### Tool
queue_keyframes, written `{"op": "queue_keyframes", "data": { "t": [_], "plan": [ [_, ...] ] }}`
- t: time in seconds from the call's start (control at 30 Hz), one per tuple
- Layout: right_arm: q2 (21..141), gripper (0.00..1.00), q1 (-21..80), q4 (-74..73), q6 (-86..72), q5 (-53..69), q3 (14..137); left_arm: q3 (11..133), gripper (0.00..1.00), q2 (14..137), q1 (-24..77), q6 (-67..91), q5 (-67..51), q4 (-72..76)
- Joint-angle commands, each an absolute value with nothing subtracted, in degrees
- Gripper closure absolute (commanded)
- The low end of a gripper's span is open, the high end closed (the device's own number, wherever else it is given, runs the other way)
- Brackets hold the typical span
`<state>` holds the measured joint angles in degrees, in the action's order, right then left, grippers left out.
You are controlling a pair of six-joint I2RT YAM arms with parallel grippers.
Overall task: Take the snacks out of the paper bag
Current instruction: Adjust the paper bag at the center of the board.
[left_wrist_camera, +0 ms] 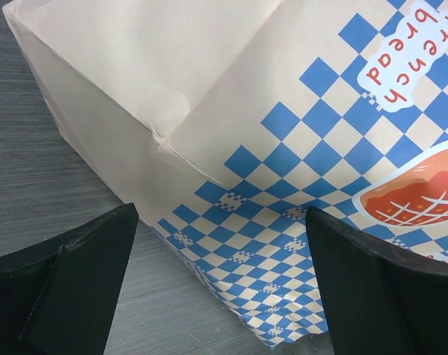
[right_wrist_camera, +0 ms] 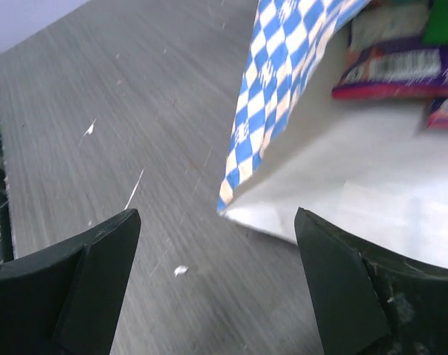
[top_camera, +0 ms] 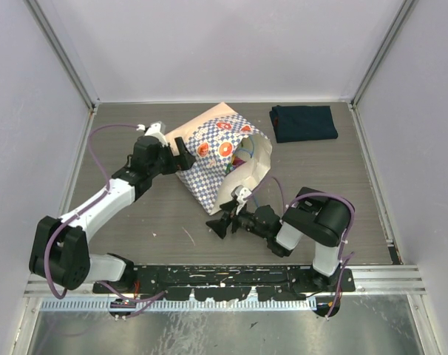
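The paper bag point(top_camera: 213, 151) lies on its side mid-table, its mouth facing right and toward the front. Snacks point(top_camera: 243, 155) show inside the mouth. In the right wrist view a purple packet point(right_wrist_camera: 401, 70) and a green one point(right_wrist_camera: 442, 22) rest on the bag's pale inner wall point(right_wrist_camera: 357, 170). My right gripper point(top_camera: 218, 224) point(right_wrist_camera: 216, 288) is open and empty, low over the table just in front of the mouth's near corner. My left gripper point(top_camera: 181, 157) point(left_wrist_camera: 220, 288) is open at the bag's closed end. A checkered corner of the bag point(left_wrist_camera: 283, 244) lies between its fingers, ungripped.
A dark navy folded cloth point(top_camera: 304, 123) lies at the back right. Small white flecks point(right_wrist_camera: 180, 271) dot the grey table in front of the bag. Enclosure walls stand left, right and behind.
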<state>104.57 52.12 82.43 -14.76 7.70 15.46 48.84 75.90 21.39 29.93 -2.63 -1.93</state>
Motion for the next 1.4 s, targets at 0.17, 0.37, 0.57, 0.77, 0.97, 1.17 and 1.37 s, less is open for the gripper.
{"op": "queue_keyframes", "data": {
  "t": [0.17,0.37,0.57,0.77,0.97,1.17,1.37],
  "plan": [
    [100.22,0.08,52.91,97.21,-2.16,-2.36,17.98,51.31,0.02,66.39,21.5,27.81,-1.09,2.38],
    [91.48,0.0,51.56,94.27,-8.72,-4.63,11.89,57.32,0.02,66.06,21.45,23.56,-2.51,0.21],
    [78.24,0.0,44.63,63.14,-22.41,-2.54,14.04,73.85,0.02,80.77,21.68,20.51,-8.26,-7.94],
    [69.44,0.0,37.8,51.02,-28.23,-6.21,11.45,71.96,0.07,88.53,23.97,20.91,-8.89,4.94],
    [62.59,0.0,28.68,42.65,-36.08,-1.14,10.39,66.17,0.07,92.03,30.0,18.76,-5.03,10.46],
    [60.65,0.0,24.42,24.16,-40.5,-2.91,16.64,64.15,0.06,89.89,33.8,15.08,0.55,8.24],
    [57.28,0.0,17.63,12.92,-48.15,-7.34,14.98,68.5,0.01,81.11,35.49,5.73,-6.19,1.22]
  ]
}}
